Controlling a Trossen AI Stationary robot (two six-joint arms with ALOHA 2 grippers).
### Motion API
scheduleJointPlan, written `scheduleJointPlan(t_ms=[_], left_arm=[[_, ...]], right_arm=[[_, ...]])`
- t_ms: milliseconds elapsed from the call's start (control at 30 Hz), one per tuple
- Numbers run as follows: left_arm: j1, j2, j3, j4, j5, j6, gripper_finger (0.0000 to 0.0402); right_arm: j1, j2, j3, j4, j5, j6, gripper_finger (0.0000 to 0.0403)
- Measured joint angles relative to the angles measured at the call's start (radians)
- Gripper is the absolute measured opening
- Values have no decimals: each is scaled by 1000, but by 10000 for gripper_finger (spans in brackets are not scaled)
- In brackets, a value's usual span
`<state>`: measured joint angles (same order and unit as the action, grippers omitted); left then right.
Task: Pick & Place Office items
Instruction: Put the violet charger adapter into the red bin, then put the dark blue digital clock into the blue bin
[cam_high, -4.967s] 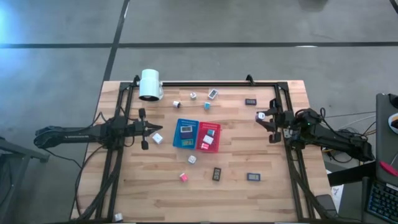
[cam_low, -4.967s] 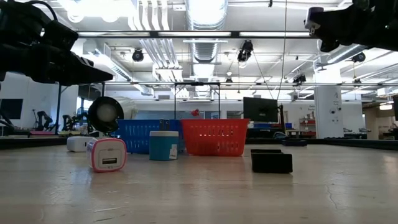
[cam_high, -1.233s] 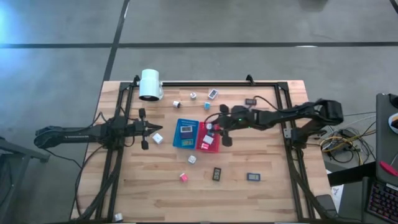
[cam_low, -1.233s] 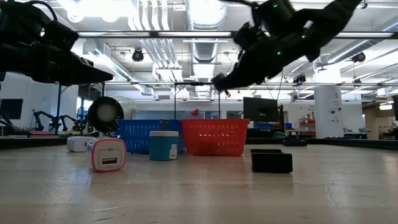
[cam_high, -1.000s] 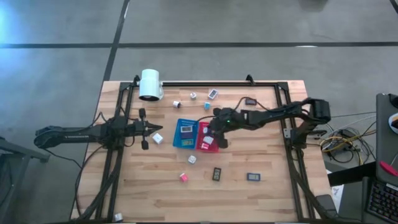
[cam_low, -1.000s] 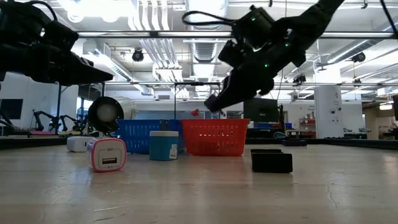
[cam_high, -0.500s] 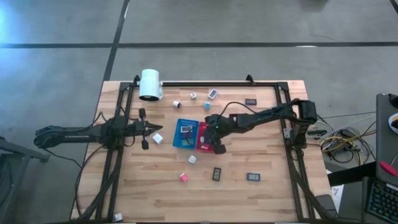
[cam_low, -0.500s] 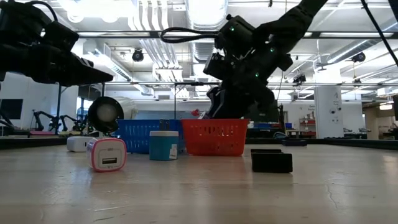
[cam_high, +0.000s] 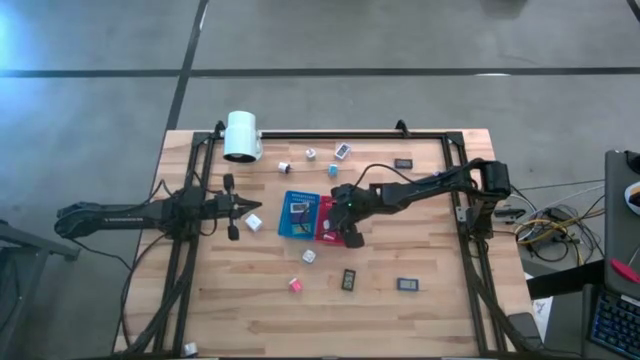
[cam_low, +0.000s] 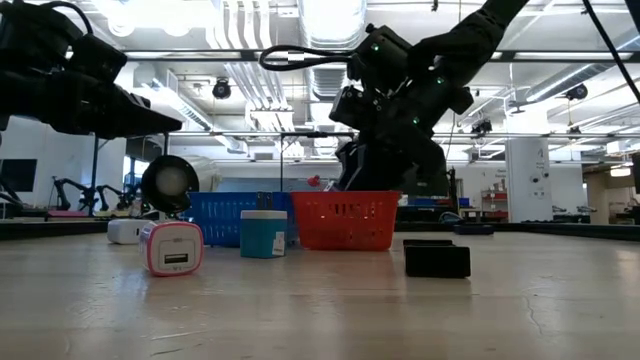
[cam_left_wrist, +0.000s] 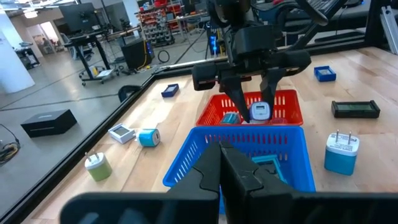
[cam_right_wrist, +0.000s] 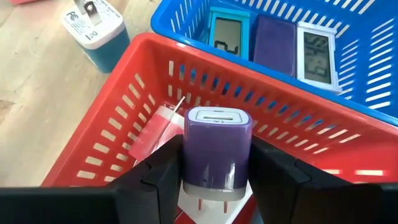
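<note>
The right gripper (cam_right_wrist: 214, 163) hangs directly over the red tray (cam_right_wrist: 118, 134), at the lower middle of the right wrist frame, with a purple-topped wall charger (cam_right_wrist: 217, 149) between its two fingers (cam_right_wrist: 163, 173). The charger stands upright, port face up and prongs down, its long axis running down into the tray, so a drop would most likely carry it straight in. The jaws flank it closely; whether they clasp it or have begun to let go cannot be told. A pink item (cam_right_wrist: 151, 130) lies on the tray floor just beside it.

In the high view the right arm (cam_high: 420, 187) reaches from the right edge across to frame centre, its gripper (cam_high: 349, 213) over the red tray (cam_high: 327, 219), which touches the blue tray (cam_high: 297, 214) on its left.

The left gripper (cam_high: 236, 208) waits at centre left, jaws clenched and empty, near a white charger (cam_high: 253, 222). Other chargers (cam_high: 296, 285) and dark flat items (cam_high: 407, 284) lie scattered around
</note>
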<state>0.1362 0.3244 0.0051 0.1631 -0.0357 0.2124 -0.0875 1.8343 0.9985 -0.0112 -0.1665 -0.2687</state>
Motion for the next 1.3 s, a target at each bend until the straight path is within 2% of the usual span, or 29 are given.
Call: scheduleJointPlan(t_ms=[167, 500, 700, 867, 1000, 1300], left_arm=[[0, 0, 0, 0, -1, -3, 3], [0, 0, 0, 0, -1, -3, 3], [0, 0, 0, 0, -1, -21, 3], [0, 0, 0, 0, -2, -22, 3], [0, 0, 0, 0, -2, -22, 3], [0, 2, 0, -1, -7, -27, 3]], right_arm=[[0, -3, 0, -2, 1, 4, 163], [0, -10, 0, -10, 1, 6, 216], [2, -60, -1, -34, 3, 16, 220], [4, -154, -18, -38, 2, 50, 213], [13, -250, -87, 39, 4, 53, 204], [18, -561, -372, 429, 8, 67, 174]])
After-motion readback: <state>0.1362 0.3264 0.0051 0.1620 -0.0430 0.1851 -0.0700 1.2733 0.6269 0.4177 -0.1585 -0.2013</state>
